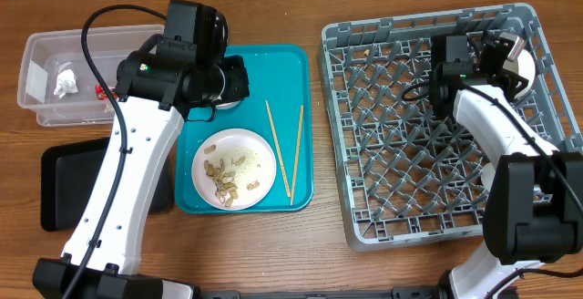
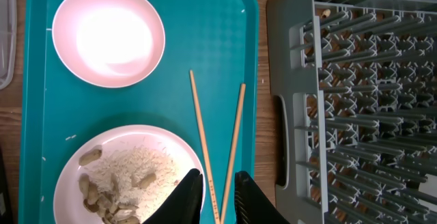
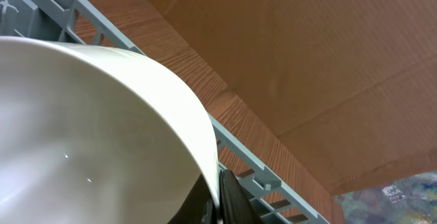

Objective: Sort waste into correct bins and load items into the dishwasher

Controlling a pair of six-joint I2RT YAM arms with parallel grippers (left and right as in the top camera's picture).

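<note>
Two arms at work over the table (image 1: 319, 262).

Right gripper (image 3: 220, 188): jaws pinched together on the thin rim of a white bowl (image 3: 102, 135). The bowl sits at the upper right corner of the dish rack (image 1: 401, 135), close to the rack's far wall. Cannot tell whether it touches the pegs.

Left gripper (image 2: 218, 183): fingers narrowly apart, hanging above the teal tray (image 1: 273, 71). The tray floor and the lower ends of the chopsticks (image 2: 203, 135) show through the gap.

Both chopsticks lie flat on the right half of the teal tray. They are spread at the top of the frame and converge toward the bottom.

Left of them, in the lower part of the tray, is a white plate (image 2: 130, 136) carrying peanut-shell scraps (image 2: 102, 197) and pale crumbs. A pink bowl (image 2: 108, 34) stands upright in the tray's upper left part. From overhead it is mostly hidden under the left arm.

Clear tub (image 1: 91, 39) is at the upper left of the overhead frame. Inside it are a crumpled scrap (image 1: 66, 84) and, just beside that, a red wrapper (image 1: 98, 90).

Black tray (image 1: 73, 185) lies below the tub, at the left edge of the teal tray.
</note>
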